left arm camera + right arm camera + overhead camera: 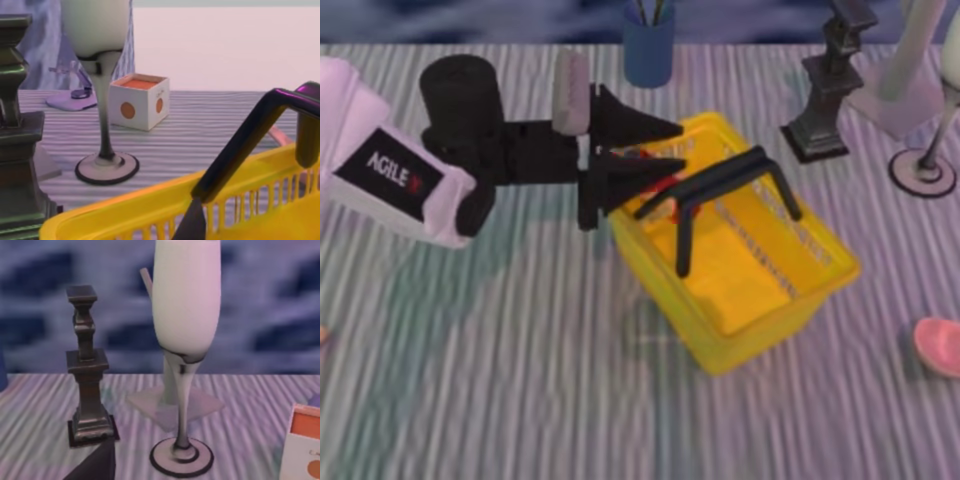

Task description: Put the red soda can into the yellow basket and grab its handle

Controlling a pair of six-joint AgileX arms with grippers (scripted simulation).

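A pink dish point(938, 345) sits at the bench's point(500, 400) near right edge, well clear of the work. Mid-bench stands the yellow basket point(790, 300), set at an angle, its bare floor showing through most of the interior. The handle point(725, 180), a black bar, is raised above the basket's far half and nothing has hold of it.

At the basket's far left corner the left end effector point(645, 160) reaches in over the rim, its two dark fingers spread a little with a patch of red between them. That patch is the red soda can point(660, 187), mostly hidden by the fingers and the handle; it appears to be held just inside or just above that corner, though whether it already rests on the basket floor cannot be told. The left wrist view shows the yellow rim, the handle and a dark fingertip, not the can.

As judged, the first half of the task is at the point of release: the can is over the basket but not yet let go. Grabbing the handle is still to come.

Along the far edge stand a blue pencil cup point(648, 45), a dark candlestick stand point(825, 95) and a tall white glass point(925, 165). The right arm stays out of the top view; whether its end effector is open cannot be told.
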